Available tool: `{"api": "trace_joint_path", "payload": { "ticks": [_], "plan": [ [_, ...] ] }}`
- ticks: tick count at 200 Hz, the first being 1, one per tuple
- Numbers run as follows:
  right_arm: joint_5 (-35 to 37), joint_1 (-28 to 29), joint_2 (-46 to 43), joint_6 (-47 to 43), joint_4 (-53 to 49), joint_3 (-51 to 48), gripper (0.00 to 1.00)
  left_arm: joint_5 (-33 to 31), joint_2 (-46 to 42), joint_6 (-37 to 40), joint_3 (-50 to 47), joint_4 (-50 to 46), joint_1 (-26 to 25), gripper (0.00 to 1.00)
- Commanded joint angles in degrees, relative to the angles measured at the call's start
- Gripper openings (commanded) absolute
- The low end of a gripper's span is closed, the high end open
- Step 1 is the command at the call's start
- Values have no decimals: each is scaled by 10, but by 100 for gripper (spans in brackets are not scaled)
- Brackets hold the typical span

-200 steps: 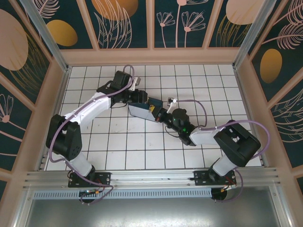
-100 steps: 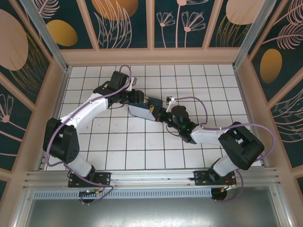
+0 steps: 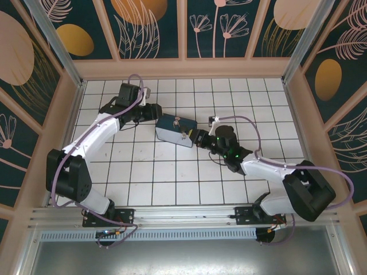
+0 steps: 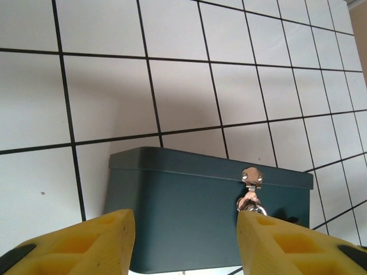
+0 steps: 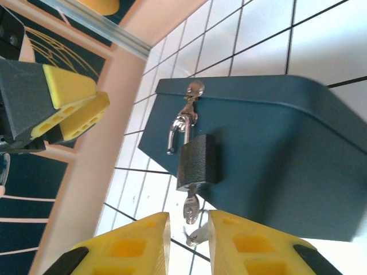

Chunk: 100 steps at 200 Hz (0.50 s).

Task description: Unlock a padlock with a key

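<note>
Count taken with the box as reference. One dark teal box (image 3: pixel 174 130) was recorded. One metal clasp (image 5: pixel 195 90) sat at the box's lid edge. One padlock (image 5: pixel 196 161) hung from that clasp against the box's side. One key (image 5: pixel 191 207) stood in the padlock's underside, low on the same side. Two grippers were counted: the left gripper (image 3: pixel 152 112) off the box's opposite end and the right gripper (image 5: pixel 189 222) facing the padlock side. Each carried two yellow fingers, four in all.
</note>
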Motion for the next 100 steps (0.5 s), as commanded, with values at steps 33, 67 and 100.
{"api": "trace_joint_path", "payload": {
  "ticks": [33, 67, 100],
  "plan": [
    [-5, -15, 22, -79, -118, 92, 27, 56, -31, -8, -100, 57, 1, 49],
    [-12, -14, 94, -160, -230, 199, 33, 61, -33, 0, -98, 59, 1, 51],
    [27, -4, 139, -217, -363, 286, 35, 61, -11, 15, -70, 59, 1, 51]
  ]
}}
